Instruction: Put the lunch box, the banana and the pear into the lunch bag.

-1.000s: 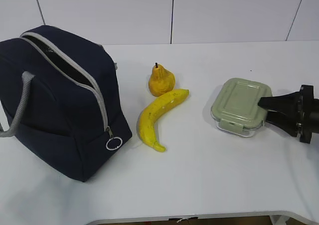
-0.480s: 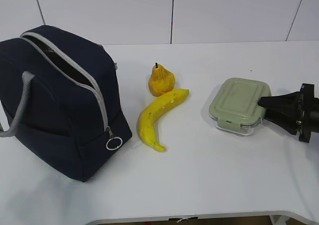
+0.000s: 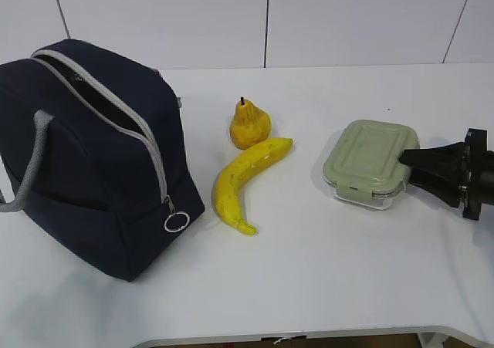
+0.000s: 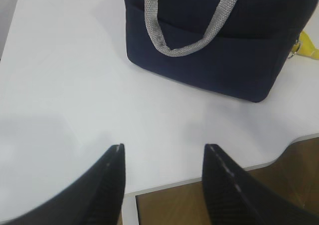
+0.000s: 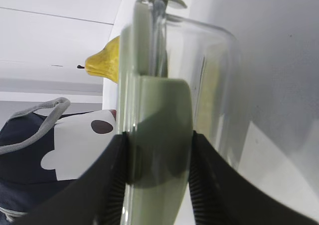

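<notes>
Nothing is in the bag (image 3: 93, 155) yet: the banana (image 3: 245, 180) and pear (image 3: 249, 124) lie on the table (image 3: 324, 286) beside it. The right gripper (image 3: 404, 167) has its fingers clamped on the box (image 3: 370, 161) at its right edge, well right of the bag. The left gripper (image 4: 163, 155) hangs with fingers apart, empty.

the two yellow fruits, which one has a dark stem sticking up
The pear, the squat one farther back on the table. A short dark stem points up from its top. The banana in front is long and curved, lying flat, with no upright stem.
</notes>
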`<action>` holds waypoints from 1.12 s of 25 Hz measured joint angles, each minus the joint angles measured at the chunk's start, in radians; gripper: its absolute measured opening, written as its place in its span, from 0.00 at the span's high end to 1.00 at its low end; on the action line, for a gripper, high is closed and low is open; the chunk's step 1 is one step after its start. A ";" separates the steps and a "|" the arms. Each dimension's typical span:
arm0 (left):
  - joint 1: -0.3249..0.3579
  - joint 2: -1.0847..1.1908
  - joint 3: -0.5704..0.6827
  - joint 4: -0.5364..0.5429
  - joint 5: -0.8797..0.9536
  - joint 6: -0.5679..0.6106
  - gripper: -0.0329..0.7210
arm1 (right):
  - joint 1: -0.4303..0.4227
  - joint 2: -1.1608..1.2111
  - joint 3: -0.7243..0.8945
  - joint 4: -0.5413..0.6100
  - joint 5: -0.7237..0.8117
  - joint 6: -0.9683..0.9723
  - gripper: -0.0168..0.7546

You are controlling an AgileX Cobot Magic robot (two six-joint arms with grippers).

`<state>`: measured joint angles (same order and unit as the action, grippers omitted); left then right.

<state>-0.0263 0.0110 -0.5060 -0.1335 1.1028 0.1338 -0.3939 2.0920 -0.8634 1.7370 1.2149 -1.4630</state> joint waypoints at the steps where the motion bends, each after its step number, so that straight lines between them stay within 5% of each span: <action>1: 0.000 0.000 0.000 0.000 0.000 0.000 0.48 | 0.000 0.000 0.000 0.000 0.000 0.000 0.61; 28: 0.000 0.000 0.000 0.000 0.000 0.000 0.48 | 0.000 -0.024 0.000 -0.024 -0.028 0.139 0.61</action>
<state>-0.0263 0.0110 -0.5060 -0.1335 1.1028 0.1338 -0.3939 2.0677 -0.8634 1.7132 1.1865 -1.3242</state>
